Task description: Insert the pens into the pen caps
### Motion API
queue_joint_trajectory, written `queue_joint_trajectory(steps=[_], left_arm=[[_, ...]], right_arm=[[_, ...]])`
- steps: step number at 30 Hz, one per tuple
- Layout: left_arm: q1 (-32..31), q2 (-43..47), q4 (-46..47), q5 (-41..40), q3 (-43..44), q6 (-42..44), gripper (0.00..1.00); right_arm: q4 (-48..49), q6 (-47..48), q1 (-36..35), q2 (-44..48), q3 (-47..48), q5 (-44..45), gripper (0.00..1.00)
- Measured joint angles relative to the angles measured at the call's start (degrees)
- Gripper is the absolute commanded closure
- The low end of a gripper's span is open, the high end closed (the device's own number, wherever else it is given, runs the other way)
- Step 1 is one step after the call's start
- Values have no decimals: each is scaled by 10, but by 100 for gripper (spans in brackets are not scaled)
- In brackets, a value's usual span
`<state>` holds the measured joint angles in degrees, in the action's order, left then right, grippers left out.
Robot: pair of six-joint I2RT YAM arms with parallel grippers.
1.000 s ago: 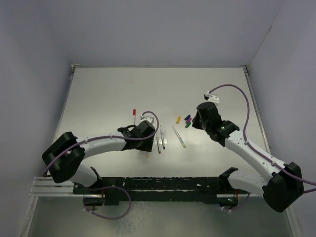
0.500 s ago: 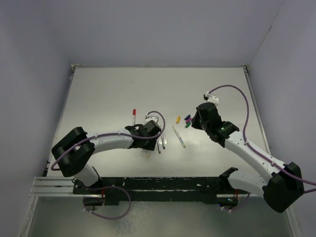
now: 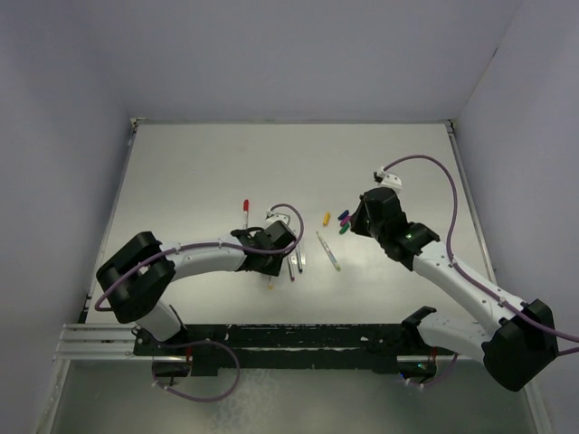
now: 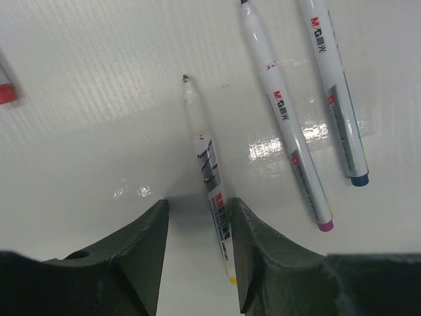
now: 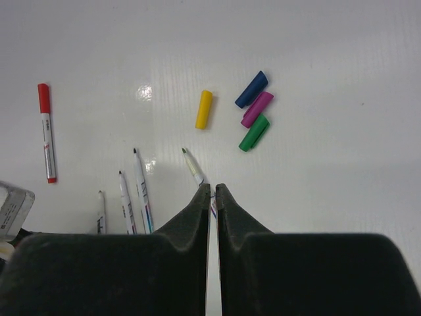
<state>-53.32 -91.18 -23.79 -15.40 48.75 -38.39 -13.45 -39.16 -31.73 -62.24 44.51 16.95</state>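
I have my left gripper (image 4: 197, 210) spread astride a pen (image 4: 207, 171) lying left of the yellow cap (image 5: 204, 109), ready to pinch it, while my right gripper (image 5: 212, 189), pressed together, hovers near that cap.

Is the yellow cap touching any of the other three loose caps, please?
No, the yellow cap lies alone, clearly apart from the blue cap, purple cap and green cap.

High at six o'clock, one camera looks down toward twelve; both wrist cameras sit close, sharing the pens (image 4: 283, 112).
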Motion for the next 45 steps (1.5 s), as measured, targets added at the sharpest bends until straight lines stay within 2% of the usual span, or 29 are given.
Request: queue_joint_trajectory(steps=[10, 18, 22, 30, 35, 40, 45], left_arm=[[0, -1, -25, 12, 6, 1, 58], [0, -15, -37, 16, 22, 7, 81], [0, -22, -42, 18, 28, 11, 99], [0, -30, -49, 22, 36, 16, 100], [0, -20, -44, 25, 30, 16, 100], [0, 21, -54, 42, 3, 24, 100], [-1, 117, -72, 37, -2, 37, 100]], right_arm=[[1, -3, 0, 1, 0, -2, 92], [0, -3, 0, 3, -2, -4, 91], [0, -4, 0, 8, -3, -4, 92], [0, -3, 0, 3, -3, -4, 92], [-4, 7, 0, -28, 3, -4, 96], [-12, 27, 0, -94, 50, -5, 90], [-12, 47, 0, -184, 117, -21, 84]])
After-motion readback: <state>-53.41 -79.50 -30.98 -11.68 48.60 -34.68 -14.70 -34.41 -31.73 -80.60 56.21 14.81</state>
